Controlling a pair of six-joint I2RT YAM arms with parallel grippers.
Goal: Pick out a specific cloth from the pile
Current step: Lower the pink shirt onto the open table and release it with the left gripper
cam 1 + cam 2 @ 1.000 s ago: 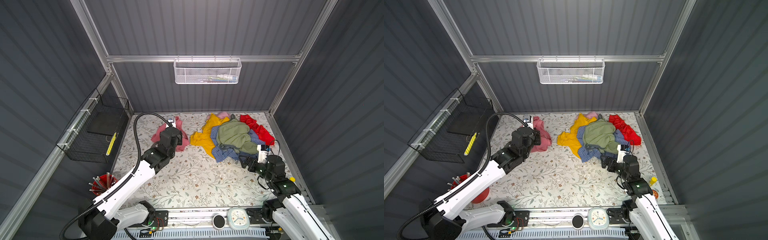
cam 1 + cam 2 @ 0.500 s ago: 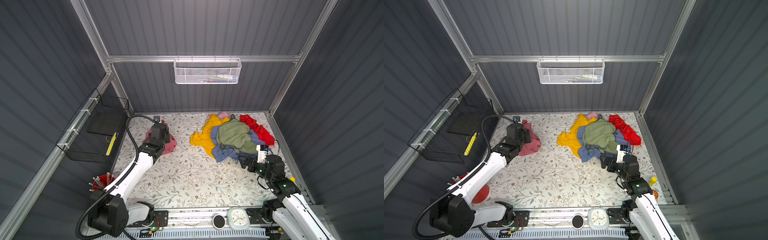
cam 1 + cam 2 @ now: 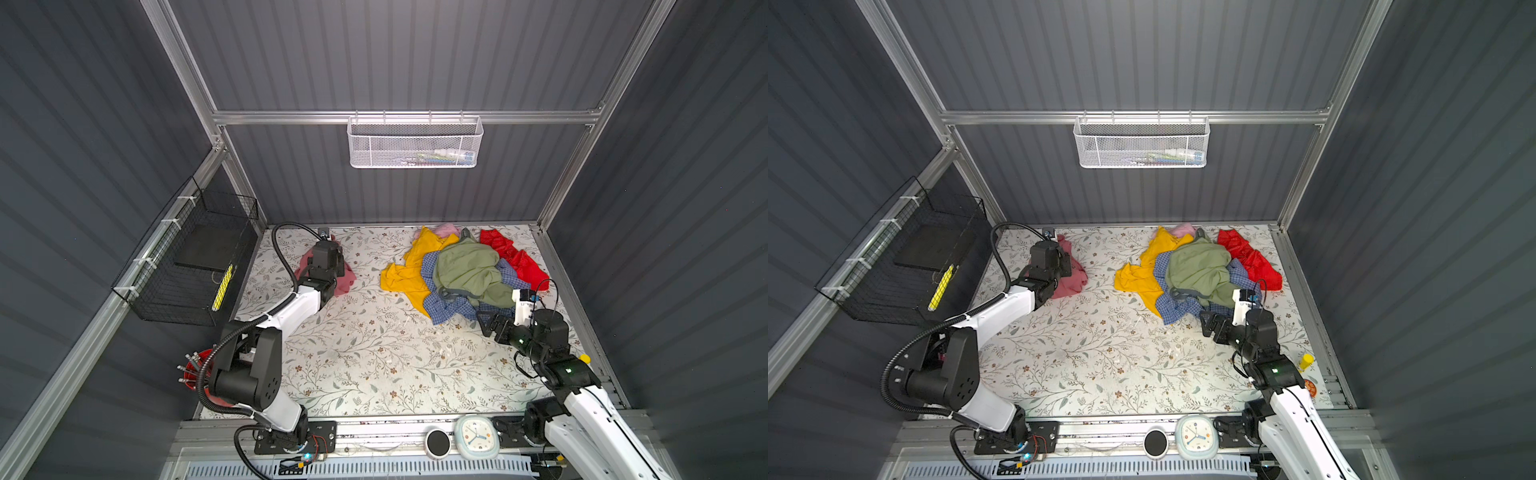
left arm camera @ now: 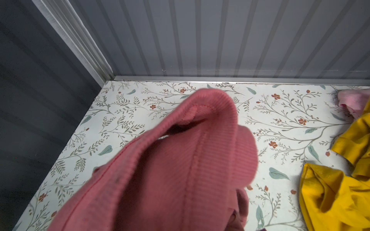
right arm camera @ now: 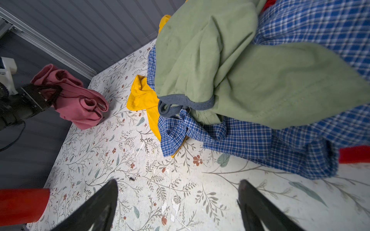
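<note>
The cloth (image 3: 344, 282), a dusty rose-pink garment of plain, matte, soft fabric without any pattern, sits bunched at the back left of the white floral-printed tabletop (image 3: 374, 357). It is close to the corner of the grey ribbed walls and well apart from the pile (image 3: 461, 270), a heap of mixed garments at the back right. Both top views show it partly covered by the left arm, with pink folds (image 3: 1069, 282) spilling out beside the arm. In the left wrist view the cloth (image 4: 180, 170) fills the foreground, and a ribbed knit band with a stitched seam arches up in a loop close to the lens. The right wrist view shows it in thick rolled folds, the lowest fold at or just above the tabletop; I cannot tell which. The left pincer (image 5: 54, 93) is closed tight on the upper part of the cloth, its black fingers pressed into the fabric. In both top views its tips are hidden under the arm's own body. The right pincer (image 5: 178, 182) stands wide apart and grips nothing. Its two dark fingers (image 5: 100, 206) are over bare tabletop just beside the near edge of the pile. Nearest to it lies a blue-and-white checked shirt (image 5: 260, 144), with a sage green garment with a dark grey ribbed edge (image 5: 240, 70) on top and a mustard yellow garment (image 5: 142, 98) at the side. In a top view a bright red cloth (image 3: 511, 257) and a small pale pink fluffy piece (image 3: 446, 229) lie at the far side of the pile.
</note>
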